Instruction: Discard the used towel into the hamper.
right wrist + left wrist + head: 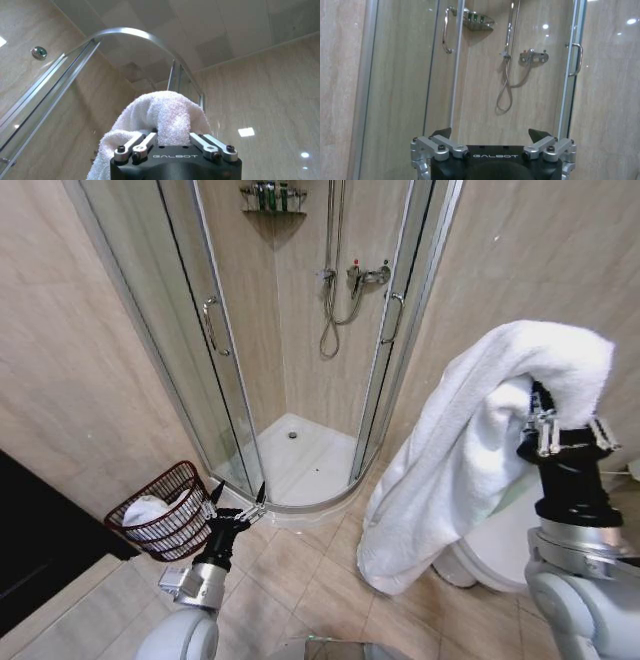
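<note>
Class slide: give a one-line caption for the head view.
Right tool holds a white towel aloft; left tool hangs open beside the hamper.

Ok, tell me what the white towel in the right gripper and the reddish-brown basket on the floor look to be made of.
The white towel, held up by the right gripper, looks like cotton terry: a fuzzy looped pile shows in the right wrist view, and it drapes in soft folds. The reddish-brown basket, on the floor by the left gripper, looks like coated metal wire: thin bars in an open weave, something white showing through.
</note>
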You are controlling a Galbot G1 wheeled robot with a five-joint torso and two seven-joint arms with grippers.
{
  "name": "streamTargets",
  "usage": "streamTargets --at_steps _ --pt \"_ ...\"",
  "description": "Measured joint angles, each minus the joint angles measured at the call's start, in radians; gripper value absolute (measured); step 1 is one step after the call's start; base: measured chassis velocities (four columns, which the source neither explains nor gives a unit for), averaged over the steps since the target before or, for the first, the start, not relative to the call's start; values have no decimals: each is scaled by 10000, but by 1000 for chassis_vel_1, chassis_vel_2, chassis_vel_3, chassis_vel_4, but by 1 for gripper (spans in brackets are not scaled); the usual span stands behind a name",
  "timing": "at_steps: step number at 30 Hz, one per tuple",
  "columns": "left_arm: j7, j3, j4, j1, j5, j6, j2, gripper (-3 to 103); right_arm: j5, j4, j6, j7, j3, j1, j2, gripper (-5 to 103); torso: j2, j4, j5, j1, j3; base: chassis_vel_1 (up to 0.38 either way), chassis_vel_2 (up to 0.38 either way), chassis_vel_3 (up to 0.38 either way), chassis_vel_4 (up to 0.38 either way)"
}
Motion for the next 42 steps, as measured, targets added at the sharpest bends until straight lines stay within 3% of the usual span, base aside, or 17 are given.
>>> streamTargets --at_steps 42 --pt "0 0 0 0 0 0 0 100 -179 0 152 -141 -254 -142 91 16 1969 0 0 875 1093 0 0 0 0"
